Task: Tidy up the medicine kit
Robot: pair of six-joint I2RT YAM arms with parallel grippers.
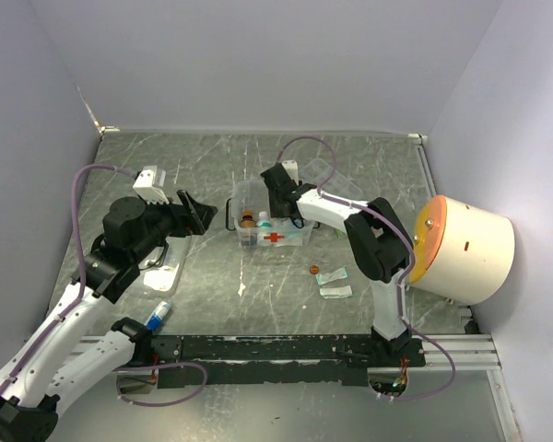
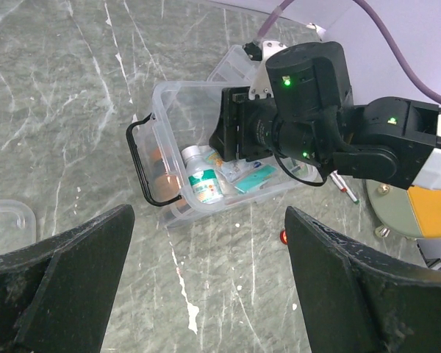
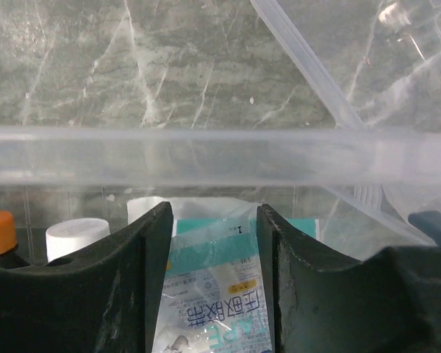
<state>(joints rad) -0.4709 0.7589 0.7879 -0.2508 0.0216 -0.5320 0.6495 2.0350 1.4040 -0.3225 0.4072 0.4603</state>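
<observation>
Grey marbled worktop (image 1: 212,285) holds the medicine kit (image 1: 275,238) at centre; right end effector (image 3: 213,213) sits inside it, fingers (image 3: 132,279) partly apart over a sachet (image 3: 213,294); left end effector (image 2: 208,217) hovers nearby, spread wide

Bright, even light; soft close-up blur.

Inside the medicine kit (image 2: 162,118), the right gripper (image 3: 213,220) fills the far side and bottles (image 2: 204,184) crowd the handle (image 2: 138,165) end; the table (image 2: 66,110) around that handle lies open
</observation>
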